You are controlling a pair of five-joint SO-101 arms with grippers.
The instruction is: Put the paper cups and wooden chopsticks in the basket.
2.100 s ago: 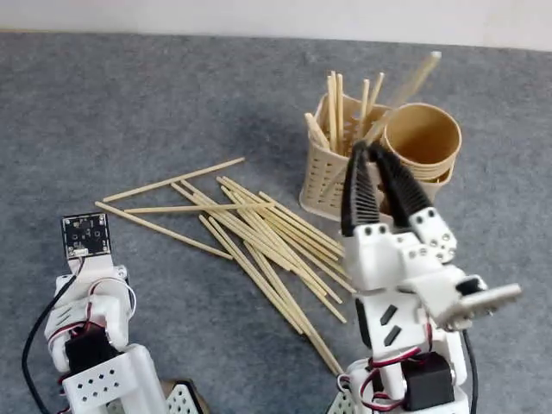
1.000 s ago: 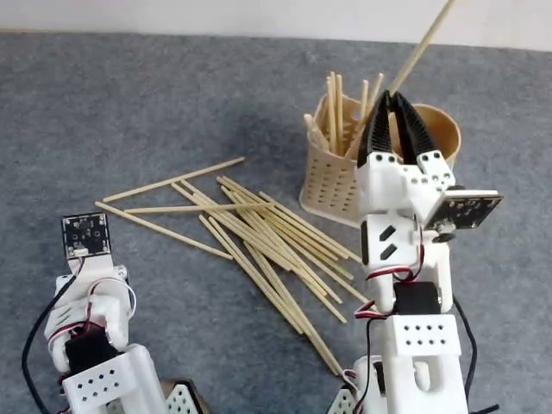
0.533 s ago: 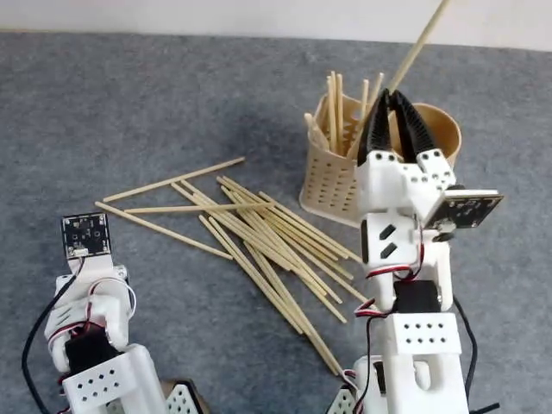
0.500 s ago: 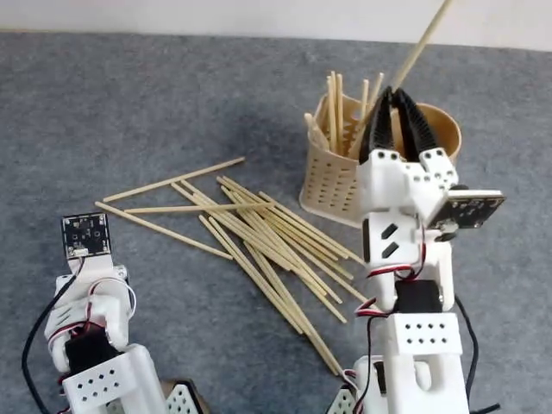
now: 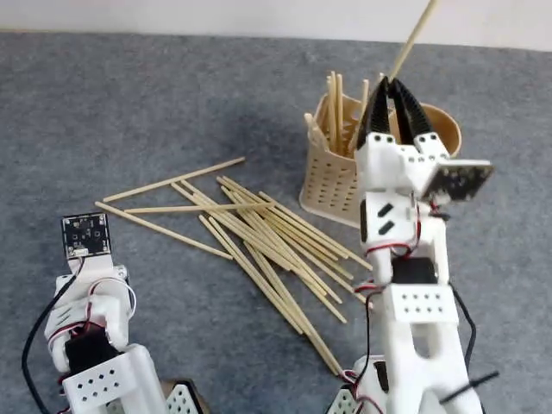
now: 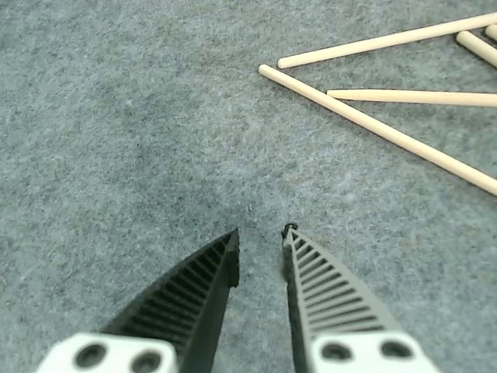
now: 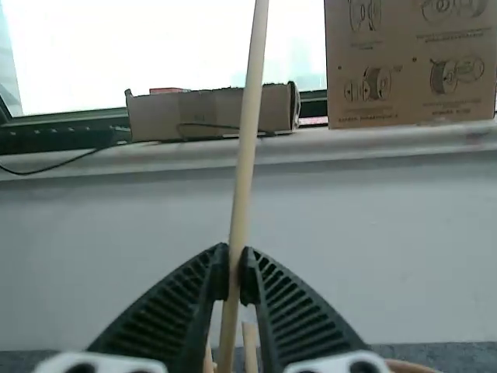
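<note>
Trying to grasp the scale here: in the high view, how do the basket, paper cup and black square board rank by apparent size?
1. basket: largest.
2. paper cup: smaller, but the right arm covers much of it, so unsure.
3. black square board: smallest, though likely nearer the camera.

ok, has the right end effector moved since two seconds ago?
Yes. In the high view the right end effector, shut on a chopstick, went from the basket's middle to its far edge.
</note>
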